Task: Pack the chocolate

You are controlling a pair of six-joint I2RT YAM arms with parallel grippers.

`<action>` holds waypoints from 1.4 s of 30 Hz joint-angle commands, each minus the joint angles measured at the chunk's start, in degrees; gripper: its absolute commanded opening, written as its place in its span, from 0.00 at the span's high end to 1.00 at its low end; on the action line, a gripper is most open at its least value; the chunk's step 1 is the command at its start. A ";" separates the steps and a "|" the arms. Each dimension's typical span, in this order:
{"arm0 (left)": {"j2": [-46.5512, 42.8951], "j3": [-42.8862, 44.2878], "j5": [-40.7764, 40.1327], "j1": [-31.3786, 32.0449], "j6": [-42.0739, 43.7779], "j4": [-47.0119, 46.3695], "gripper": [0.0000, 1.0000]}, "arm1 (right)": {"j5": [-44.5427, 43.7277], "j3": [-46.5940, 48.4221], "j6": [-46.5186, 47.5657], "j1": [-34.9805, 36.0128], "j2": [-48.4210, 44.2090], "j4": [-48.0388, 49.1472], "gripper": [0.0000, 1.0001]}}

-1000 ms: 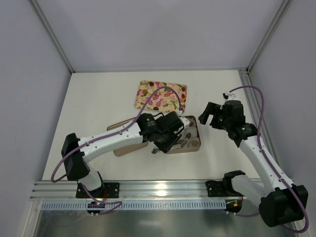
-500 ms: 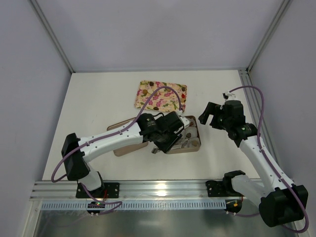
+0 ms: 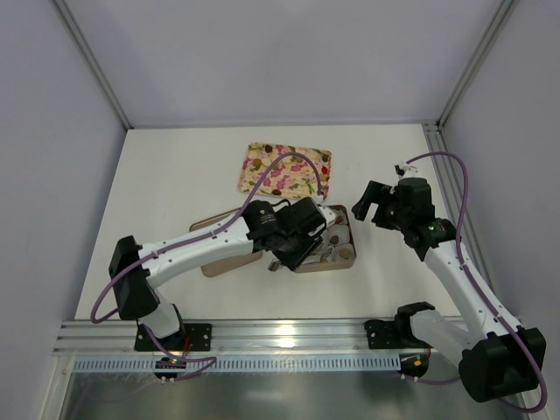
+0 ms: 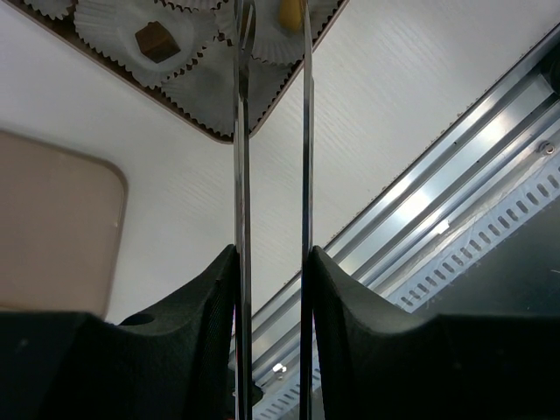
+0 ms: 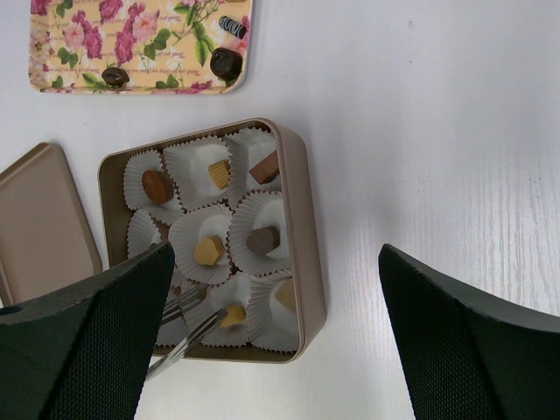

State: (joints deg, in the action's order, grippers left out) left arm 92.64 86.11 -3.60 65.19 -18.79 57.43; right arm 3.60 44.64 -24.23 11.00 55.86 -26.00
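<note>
Fingers [image 4: 239,131] of the left gripper [image 4: 272,17], two thin metal blades, stand a narrow gap apart over the tan box [image 5: 300,219]. A golden piece of the chocolate [image 5: 232,315] sits at their tips. Whether they clamp it cannot be told, as the tips run off the wrist view. Other brown and golden pieces sit in white paper cups [image 5: 197,162] inside the box, and a few dark ones lie on the flowered tray [image 5: 149,44] beyond. One brown bar-shaped piece lies tilted, its long axis diagonal toward the box's far right corner.

The right gripper [image 3: 374,208] hangs to the right of the box, jaws spread wide and empty. Neither arm has visibly shifted since a second ago.

The lid [image 5: 44,227] lies left of the box on a white table [image 5: 420,131], with pale grey walls [image 3: 280,52] behind and a metal rail [image 3: 280,337] along the near edge.
</note>
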 commanded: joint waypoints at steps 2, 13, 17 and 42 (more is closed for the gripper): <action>-2.64 2.84 -1.24 0.29 1.38 -0.30 0.63 | -0.69 0.45 -0.56 -0.28 -1.45 0.07 0.02; -4.40 4.42 -1.24 -0.50 1.38 -0.13 0.63 | -0.52 0.80 -0.56 -0.28 -1.28 0.07 0.02; -5.45 4.86 -0.71 -1.20 1.38 -0.12 0.63 | -0.52 0.97 -0.56 -0.28 -1.28 0.16 0.02; -6.16 6.62 -5.45 -40.39 -6.70 -2.57 0.63 | 1.33 1.32 0.50 -0.28 -0.22 1.21 0.02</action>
State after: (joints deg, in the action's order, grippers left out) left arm 85.03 89.93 -5.91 29.67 -22.94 57.65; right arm 4.01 44.66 -24.18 11.00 55.86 -26.00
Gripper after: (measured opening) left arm 0.370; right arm 0.983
